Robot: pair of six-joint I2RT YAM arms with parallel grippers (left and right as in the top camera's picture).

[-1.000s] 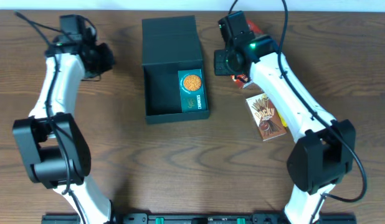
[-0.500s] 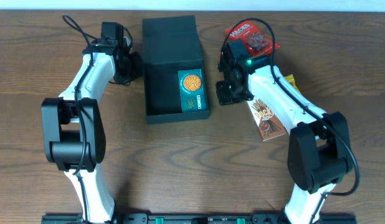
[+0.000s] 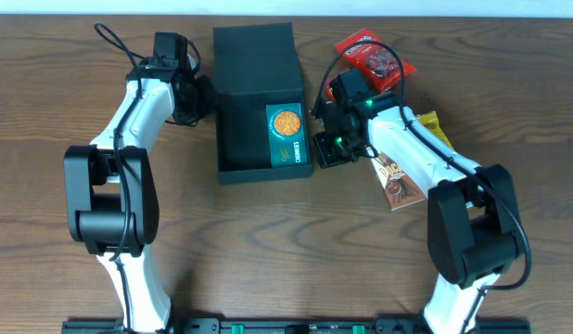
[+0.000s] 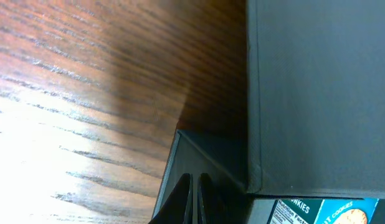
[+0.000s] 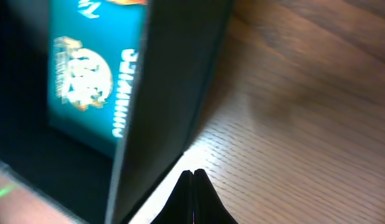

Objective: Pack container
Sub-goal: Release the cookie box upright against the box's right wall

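The container [image 3: 238, 139] is a dark grey-green box lying open mid-table, its flap lid [image 3: 254, 57] folded back behind it. A teal snack packet [image 3: 287, 135] lies inside at its right side. My left gripper [image 3: 205, 96] is shut and empty beside the container's left wall; the left wrist view shows its fingers [image 4: 194, 182] next to that wall [image 4: 205, 158]. My right gripper [image 3: 317, 148] is shut and empty just outside the container's right wall; the right wrist view shows its fingertips [image 5: 192, 175] by the wall [image 5: 171, 93], with the teal packet [image 5: 86, 81] beyond.
A red snack packet [image 3: 375, 57] lies at the back right. A brown Pocky box [image 3: 398, 178] lies right of the container, partly under my right arm. A yellow packet [image 3: 432, 126] peeks out behind that arm.
My right gripper has come down and left, from behind the container's right rear corner to its right wall. My left arm swung right to the container's left wall, then stayed.
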